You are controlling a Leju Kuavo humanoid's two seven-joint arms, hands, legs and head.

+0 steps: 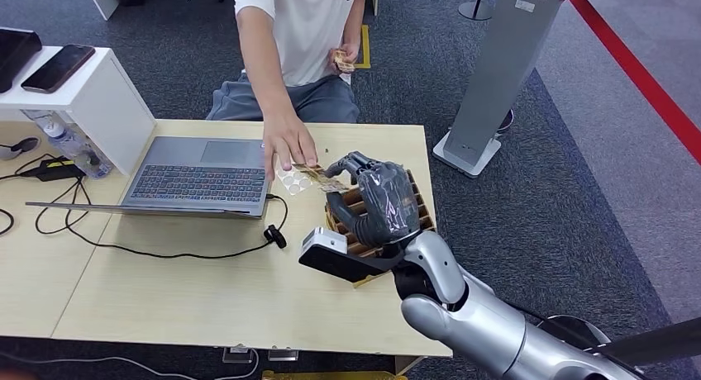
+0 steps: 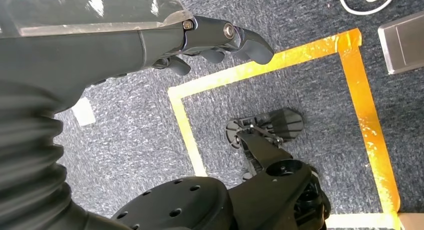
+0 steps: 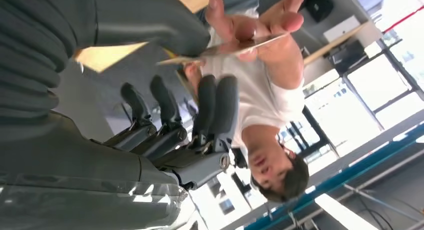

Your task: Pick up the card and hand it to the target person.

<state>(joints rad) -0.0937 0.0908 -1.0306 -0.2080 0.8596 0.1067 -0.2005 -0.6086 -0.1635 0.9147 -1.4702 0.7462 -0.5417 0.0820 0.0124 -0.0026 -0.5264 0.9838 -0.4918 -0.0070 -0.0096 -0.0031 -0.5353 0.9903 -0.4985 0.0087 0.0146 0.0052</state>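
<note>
Right of centre in the head view: dark grey many-fingered right hand (image 1: pixel 376 197), raised above a brown slotted wooden card rack (image 1: pixel 423 206) at the right end of the light wooden table (image 1: pixel 190 301). Between its opened thumb and fingers, a thin tan printed card (image 1: pixel 324 178), pointing towards the upper left. At the card's far end, a person's bare hand (image 1: pixel 288 144), reaching down from the top centre, fingers touching the card. In the right wrist view, same card (image 3: pixel 225 49) seen edge-on in the upper middle, under the thick grey thumb (image 3: pixel 150 25), with the person's fingers (image 3: pixel 235 25) closed on its other end; darker fingers (image 3: pixel 210 110) curled below the card and apparently clear of it, though hard to tell from this angle. Held by the person's hand only, then.

Seated behind the table, top centre: person in a white T-shirt (image 1: pixel 310 25), second hand near the chest holding something small and tan, too small to identify.

Left of the card: open silver laptop (image 1: pixel 198 175), black cable (image 1: pixel 165 249) looping across the tabletop beneath it. Upper left: white box stand (image 1: pixel 103 99) with a dark phone (image 1: pixel 58 68) lying on top.

In the left wrist view, left hand (image 2: pixel 210 42) hanging above grey carpet (image 2: pixel 310 85) marked with yellow tape (image 2: pixel 280 60), fingers loosely apart and holding nothing.
</note>
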